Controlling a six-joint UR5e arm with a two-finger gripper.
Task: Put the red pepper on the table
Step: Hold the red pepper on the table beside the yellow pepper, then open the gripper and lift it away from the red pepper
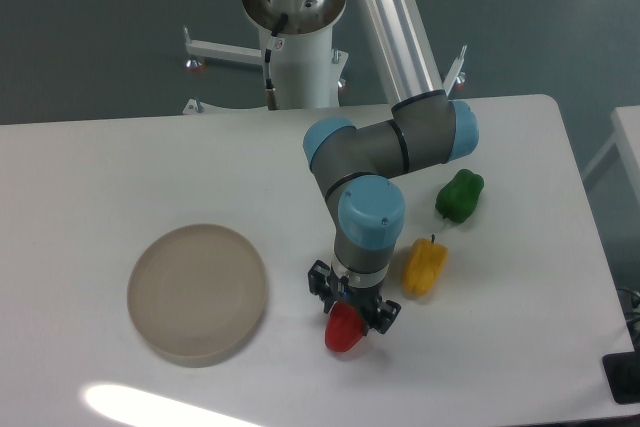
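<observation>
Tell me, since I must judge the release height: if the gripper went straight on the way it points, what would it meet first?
The gripper points down, shut on the red pepper. Below lies bare table, so the pepper would likely touch that first; the gap is unclear.

The hand (353, 305) is hiding the top of the red pepper (345, 332), so where its fingers are meeting the pepper is not showing, and whether they are pressing it or standing just off it cannot be told. The wrist above is covering most of the hand itself. Whether the pepper is resting on the surface (80, 177) or hanging just over it is too close to judge. The arm's upper part (385, 7) is running out past the top edge. The surface is being cut off at the left and bottom edges. A dark object (625, 379) at the lower right corner is cropped.
</observation>
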